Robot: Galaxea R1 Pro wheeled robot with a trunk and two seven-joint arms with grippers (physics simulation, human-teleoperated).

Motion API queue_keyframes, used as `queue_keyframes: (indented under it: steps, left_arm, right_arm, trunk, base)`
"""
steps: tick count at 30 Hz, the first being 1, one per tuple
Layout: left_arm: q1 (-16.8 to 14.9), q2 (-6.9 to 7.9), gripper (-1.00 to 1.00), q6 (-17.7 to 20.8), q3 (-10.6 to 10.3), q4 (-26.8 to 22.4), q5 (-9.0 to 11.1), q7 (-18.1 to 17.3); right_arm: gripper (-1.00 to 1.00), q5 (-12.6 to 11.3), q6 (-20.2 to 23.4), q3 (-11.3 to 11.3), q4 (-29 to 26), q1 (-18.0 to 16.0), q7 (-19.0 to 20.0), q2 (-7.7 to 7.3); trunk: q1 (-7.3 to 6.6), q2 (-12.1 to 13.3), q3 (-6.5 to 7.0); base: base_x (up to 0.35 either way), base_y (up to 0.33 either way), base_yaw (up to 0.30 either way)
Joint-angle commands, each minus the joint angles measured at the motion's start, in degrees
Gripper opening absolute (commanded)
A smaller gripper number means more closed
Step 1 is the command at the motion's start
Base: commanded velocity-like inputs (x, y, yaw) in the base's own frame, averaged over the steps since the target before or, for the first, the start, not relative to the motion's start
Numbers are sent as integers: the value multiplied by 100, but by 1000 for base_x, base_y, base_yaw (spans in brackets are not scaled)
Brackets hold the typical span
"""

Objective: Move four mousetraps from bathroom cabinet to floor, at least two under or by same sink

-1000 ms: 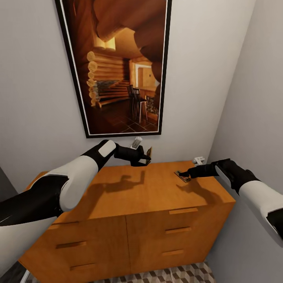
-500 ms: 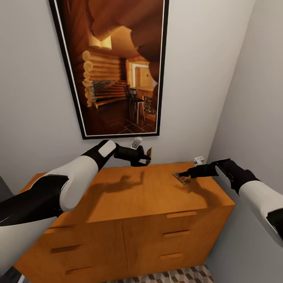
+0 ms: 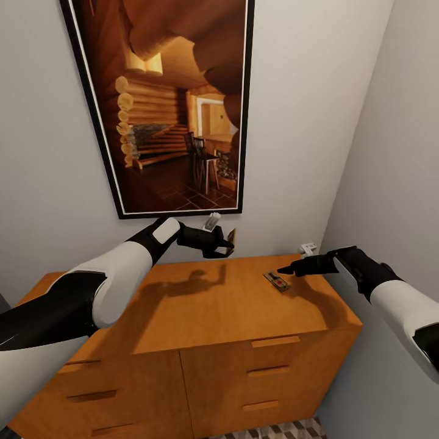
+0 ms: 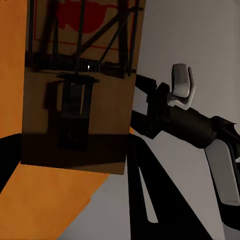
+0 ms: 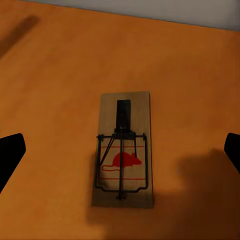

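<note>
The orange-brown cabinet stands against the wall in the head view. My left gripper hovers over its back edge, shut on a dark brown mousetrap held upright. In the left wrist view that mousetrap sits close between the fingers. A second mousetrap with a red mouse print lies flat on the cabinet top at the right. My right gripper hangs open just above and behind it. In the right wrist view the trap lies between the spread fingertips, untouched.
A large framed picture of a log-cabin room hangs on the grey wall above the cabinet. A side wall closes in on the right, next to my right arm. A strip of cube-pattern floor tiles shows below the drawer fronts.
The whole view has shifted: picture and cabinet slid left in frame while both arms kept their pose. The flat trap, under the right fingertips before, now lies slightly ahead of and below them.
</note>
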Motion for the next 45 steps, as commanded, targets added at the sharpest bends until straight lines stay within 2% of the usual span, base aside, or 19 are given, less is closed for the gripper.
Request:
queue_keyframes:
  steps: [1, 15, 25, 38, 45]
  left_arm:
    - [-5, 0, -100, 5, 5, 0, -74, -65]
    - [-5, 0, -100, 5, 5, 0, -74, -71]
    - [-5, 0, -100, 5, 5, 0, -74, -73]
    - [-5, 0, -100, 5, 5, 0, -74, -73]
    - [-5, 0, -100, 5, 5, 0, -74, -73]
  right_arm:
    - [100, -59, 45, 34, -8, -6, -9, -7]
    - [100, -65, 45, 49, -8, -6, 96, -1]
    - [100, -61, 41, 221, -8, -6, 200, -6]
    - [100, -57, 44, 262, 1, -6, 206, -14]
    - [100, -57, 45, 265, 28, -6, 202, -15]
  trunk:
    - [0, -5, -7]
    - [0, -5, -7]
    - [0, -5, -7]
    - [0, -5, -7]
    - [154, -285, -133]
  base:
    - [5, -5, 0]
    - [1, -1, 0]
    - [0, 0, 0]
    - [0, 0, 0]
    - [0, 0, 0]
